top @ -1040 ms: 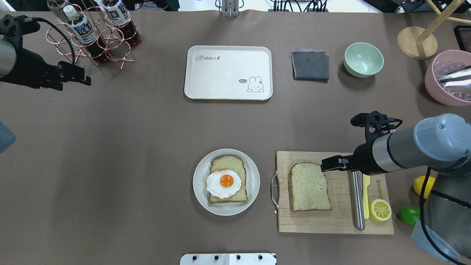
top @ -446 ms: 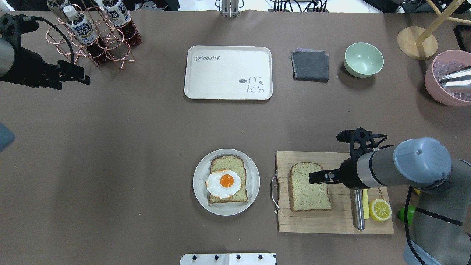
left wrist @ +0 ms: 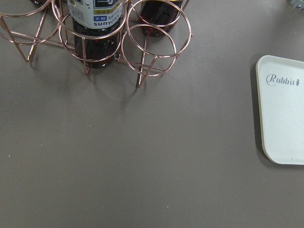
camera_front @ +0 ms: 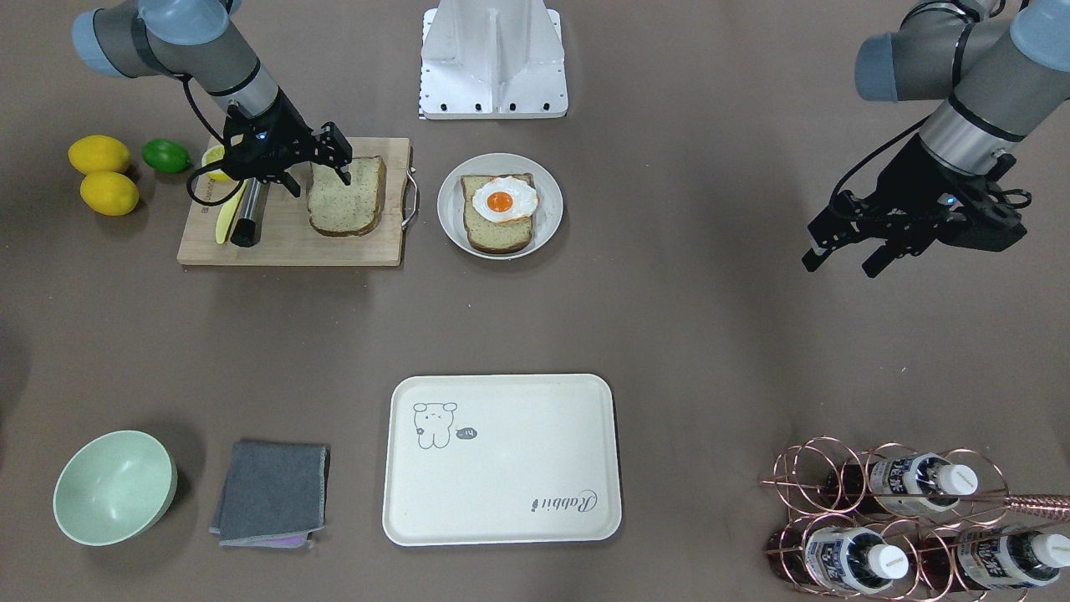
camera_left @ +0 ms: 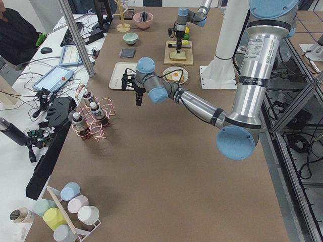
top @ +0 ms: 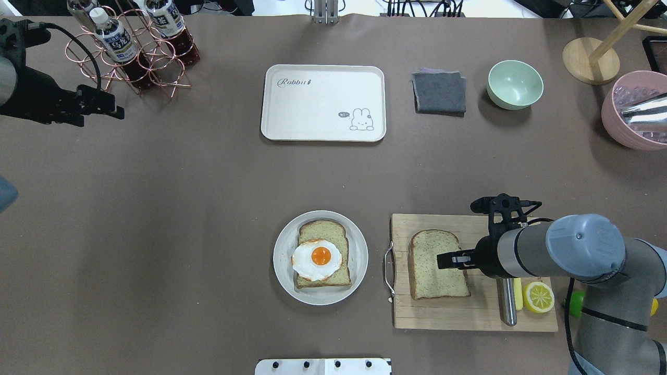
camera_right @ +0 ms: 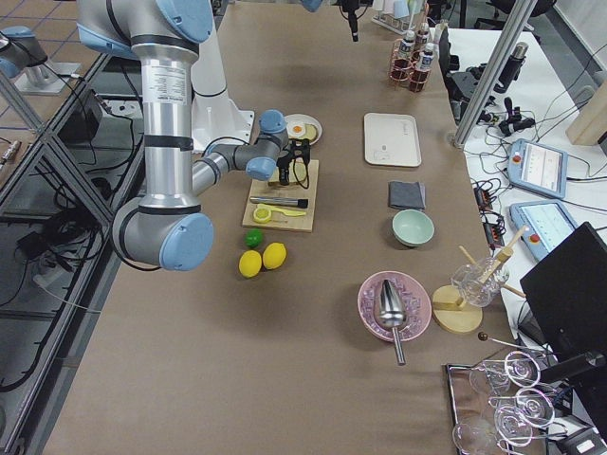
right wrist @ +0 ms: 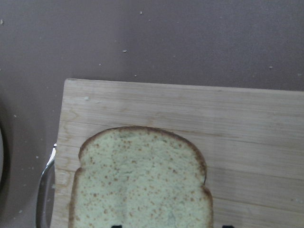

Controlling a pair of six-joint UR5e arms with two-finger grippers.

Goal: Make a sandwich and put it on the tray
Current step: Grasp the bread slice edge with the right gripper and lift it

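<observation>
One speckled bread slice point(top: 427, 276) lies flat on the wooden cutting board point(top: 469, 312); it also fills the lower half of the right wrist view point(right wrist: 142, 185). My right gripper point(top: 448, 259) hovers over this slice, jaws open and empty. The other bread slice point(top: 323, 229) lies on the round grey plate point(top: 281, 260) with the fried egg point(top: 318, 258) on top. The cream tray point(top: 323, 101) sits empty at the table's far centre. My left gripper point(camera_front: 840, 259) is open and empty, far off on the left near the bottle rack.
A steel-handled knife point(top: 508, 307) and a lemon half point(top: 539, 297) lie on the board's right part. The copper bottle rack point(top: 135, 47) stands at the far left. A grey cloth point(top: 439, 92), a green bowl point(top: 515, 84) and a pink bowl point(top: 633, 112) are at the far right.
My right gripper has moved left and slightly nearer, from the board's right part to over the bread slice. The left arm has drifted slightly left.
</observation>
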